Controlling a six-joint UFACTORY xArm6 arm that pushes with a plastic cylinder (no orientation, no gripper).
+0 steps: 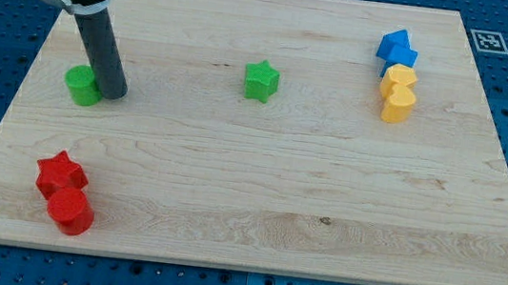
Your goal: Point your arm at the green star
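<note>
Wooden board (259, 181) under scattered blocks

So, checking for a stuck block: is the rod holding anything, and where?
Nothing is held. My tip rests beside the green round block, apart from the green star.

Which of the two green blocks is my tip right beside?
The round green block at the view's left edge: my tip sits against its right side. The green star, the target, stands alone near the board's middle, well to the view's right.
</note>
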